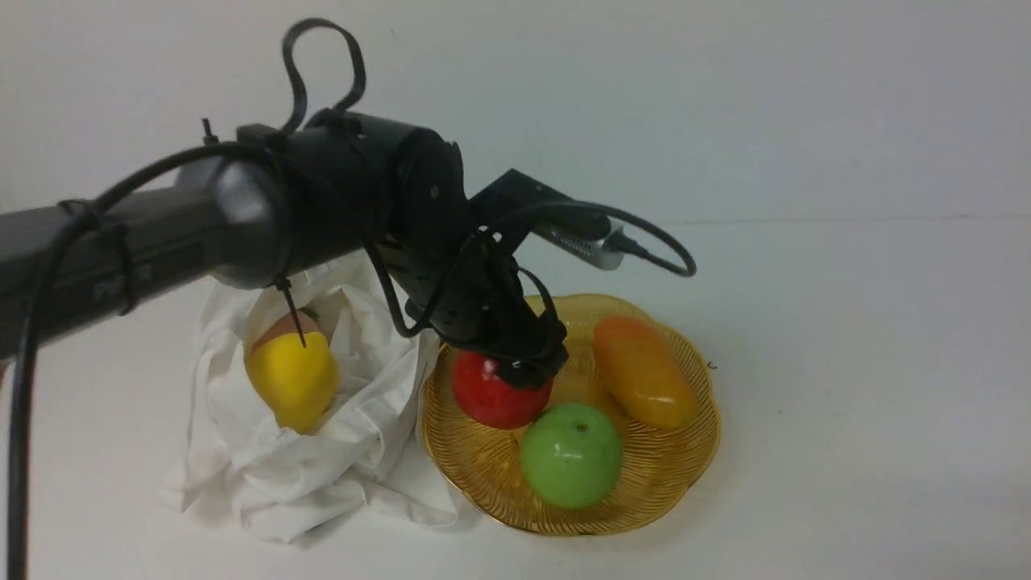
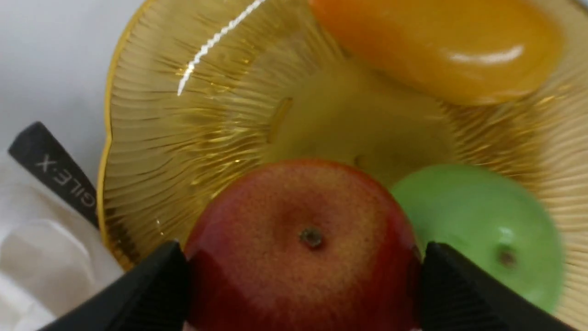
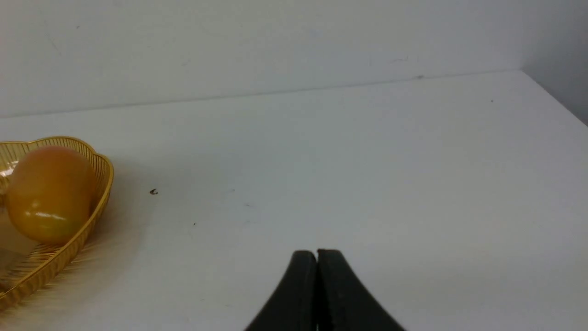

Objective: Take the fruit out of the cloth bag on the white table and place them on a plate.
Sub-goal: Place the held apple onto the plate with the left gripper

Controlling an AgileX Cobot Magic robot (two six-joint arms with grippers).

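Glossy red and rounded, the apple sits between the left gripper's fingers, which are clamped on it over the plate. Creased white cloth forms the bag on the smooth white table, beside a pale plain wall. A smooth yellow lemon and a pinkish fruit lie in the bag. Ribbed, scalloped amber, the plate holds a green apple and an elongated orange fruit. The right gripper's fingertips are together.

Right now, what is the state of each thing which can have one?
Left claw: closed around the red apple.
Right claw: shut.
Cloth bag: open, crumpled, lemon showing in its mouth.
Plate: upright, bearing a green apple and a mango-like fruit.
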